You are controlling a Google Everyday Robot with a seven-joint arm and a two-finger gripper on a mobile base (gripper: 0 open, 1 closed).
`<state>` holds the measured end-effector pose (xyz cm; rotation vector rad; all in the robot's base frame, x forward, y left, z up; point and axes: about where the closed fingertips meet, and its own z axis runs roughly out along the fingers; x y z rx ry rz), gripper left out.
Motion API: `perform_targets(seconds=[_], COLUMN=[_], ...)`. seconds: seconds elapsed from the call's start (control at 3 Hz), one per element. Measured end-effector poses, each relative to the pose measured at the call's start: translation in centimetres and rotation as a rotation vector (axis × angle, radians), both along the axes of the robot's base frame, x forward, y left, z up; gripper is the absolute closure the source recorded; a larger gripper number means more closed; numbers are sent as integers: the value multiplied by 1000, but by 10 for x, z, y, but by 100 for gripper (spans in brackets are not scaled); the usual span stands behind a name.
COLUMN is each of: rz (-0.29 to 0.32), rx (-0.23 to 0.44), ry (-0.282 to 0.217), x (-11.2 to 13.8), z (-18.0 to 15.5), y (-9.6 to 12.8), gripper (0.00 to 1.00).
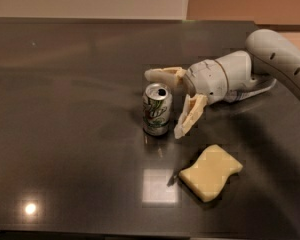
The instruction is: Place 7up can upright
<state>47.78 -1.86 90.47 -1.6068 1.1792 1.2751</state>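
Observation:
The 7up can [156, 109] stands upright on the dark table [70, 109], its silver pull-tab top facing up, with green markings on its side. My gripper [165, 104] reaches in from the right. It is open, with one cream finger [162, 74] behind the can and the other finger [190, 116] to the can's right, apart from it. The can stands free between and just left of the fingertips.
A yellow sponge [210, 172] lies on the table to the front right of the can. My white arm [280, 59] stretches in from the right edge. A wall runs behind the table's far edge.

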Motion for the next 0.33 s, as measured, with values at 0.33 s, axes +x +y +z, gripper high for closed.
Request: perform_targets(seconds=[0.33], rz=[0], rx=[0], ry=[0], x=[0], z=[0], y=[0], gripper=[0])
